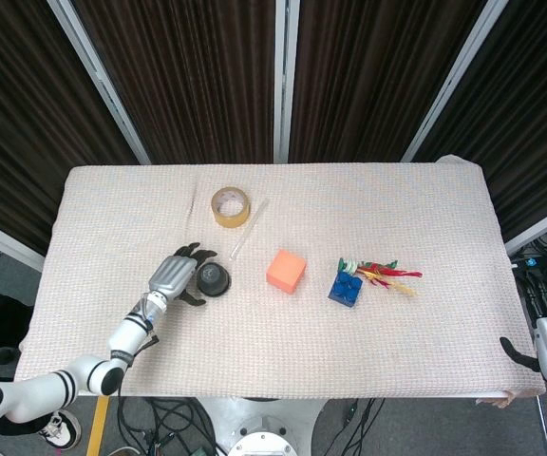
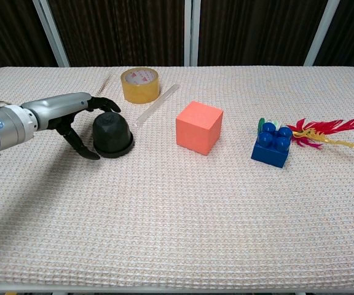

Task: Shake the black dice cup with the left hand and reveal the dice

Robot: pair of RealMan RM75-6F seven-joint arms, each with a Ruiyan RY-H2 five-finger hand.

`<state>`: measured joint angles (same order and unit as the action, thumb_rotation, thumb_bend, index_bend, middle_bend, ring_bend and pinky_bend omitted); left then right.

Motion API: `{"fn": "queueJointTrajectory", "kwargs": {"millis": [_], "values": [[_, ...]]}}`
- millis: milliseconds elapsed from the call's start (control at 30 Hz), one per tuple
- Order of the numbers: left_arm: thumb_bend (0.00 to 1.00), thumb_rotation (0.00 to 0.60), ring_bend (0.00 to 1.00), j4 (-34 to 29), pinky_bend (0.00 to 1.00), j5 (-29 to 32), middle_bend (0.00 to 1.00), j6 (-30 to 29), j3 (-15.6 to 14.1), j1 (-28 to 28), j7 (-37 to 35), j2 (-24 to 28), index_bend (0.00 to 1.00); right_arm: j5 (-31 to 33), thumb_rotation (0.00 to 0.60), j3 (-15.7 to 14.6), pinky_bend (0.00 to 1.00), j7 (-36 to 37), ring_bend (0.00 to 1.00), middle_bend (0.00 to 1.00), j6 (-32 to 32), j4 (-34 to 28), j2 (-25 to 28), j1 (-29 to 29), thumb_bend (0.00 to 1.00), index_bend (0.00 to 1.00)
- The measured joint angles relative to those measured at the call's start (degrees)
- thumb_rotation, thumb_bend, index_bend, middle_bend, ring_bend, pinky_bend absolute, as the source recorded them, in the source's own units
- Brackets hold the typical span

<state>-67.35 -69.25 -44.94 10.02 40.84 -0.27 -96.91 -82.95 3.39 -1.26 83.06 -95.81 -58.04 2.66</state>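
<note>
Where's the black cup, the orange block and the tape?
cup (image 2: 111,132): chest view, on its rim.
orange block (image 2: 198,127): chest view, on its bottom face.
tape (image 2: 140,85): chest view, on its flat side.

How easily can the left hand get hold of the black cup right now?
Probably easily. The left hand is already beside the black cup, fingers spread around its side, and nothing lies between them. The tape roll and orange cube stand clear.
</note>
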Motion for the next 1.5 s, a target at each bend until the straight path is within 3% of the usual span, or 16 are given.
{"fn": "queueJointTrajectory", "kwargs": {"millis": [767,1500], "values": [[0.0,0.6,0.0,3.5,0.1,1.9,0.19,1.8,0.1,2.4,1.6,-2.4,0.14,1.1,0.6,0.3,0.0,0.8,0.0,0.0,-0.8,0.6,0.2,0.2,0.14,0.0],[0.03,0.6,0.0,4.6,0.1,2.0,0.29,2.6,-0.2,3.1,0.5,-3.0,0.14,2.2,0.6,0.5,0.0,0.8,0.0,0.0,-1.4,0.9,0.2,0.3,0.14,0.0]]}}
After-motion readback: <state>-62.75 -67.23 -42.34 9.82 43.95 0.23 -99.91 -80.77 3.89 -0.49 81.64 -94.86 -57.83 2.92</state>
